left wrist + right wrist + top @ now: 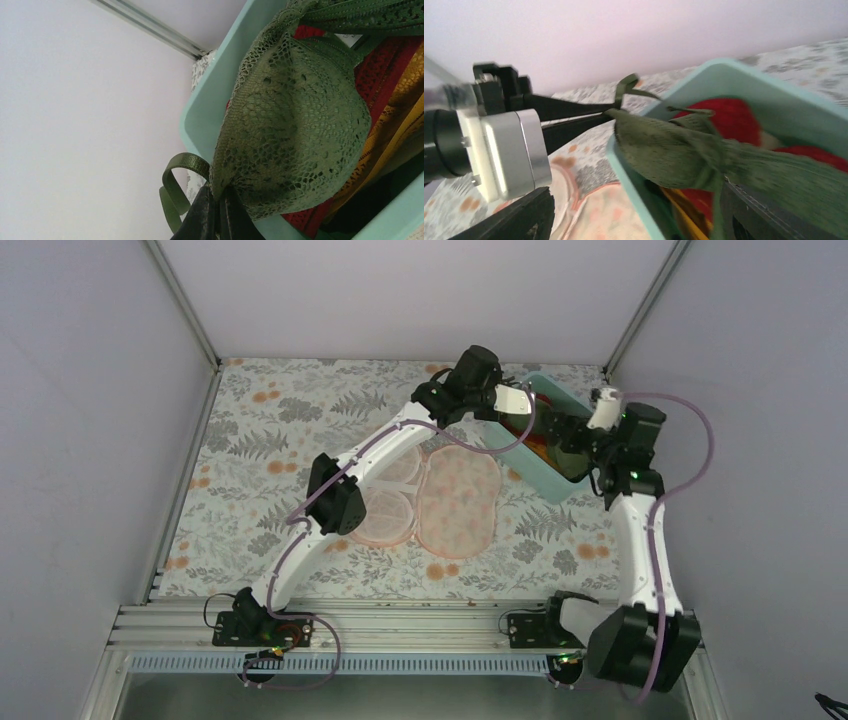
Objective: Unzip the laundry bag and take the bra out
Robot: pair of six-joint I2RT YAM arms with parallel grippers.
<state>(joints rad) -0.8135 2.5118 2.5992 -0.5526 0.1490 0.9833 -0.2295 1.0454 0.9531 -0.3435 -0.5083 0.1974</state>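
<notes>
Olive bra [295, 125] pinched in left gripper [217, 210] over tub [545, 475] at two o'clock | risk: strap [175, 185] snagging rim, opposing pulls stretching lace | bag [455, 502] lies open

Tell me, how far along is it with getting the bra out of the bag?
Nearly done. The laundry bag lies opened flat on the table. Only the left gripper holds the bra over the teal tub. Left: let it go.

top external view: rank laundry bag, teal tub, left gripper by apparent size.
1. laundry bag, lying open, clearly largest.
2. teal tub, partly hidden by both arms.
3. left gripper, smallest, at the tub.
</notes>
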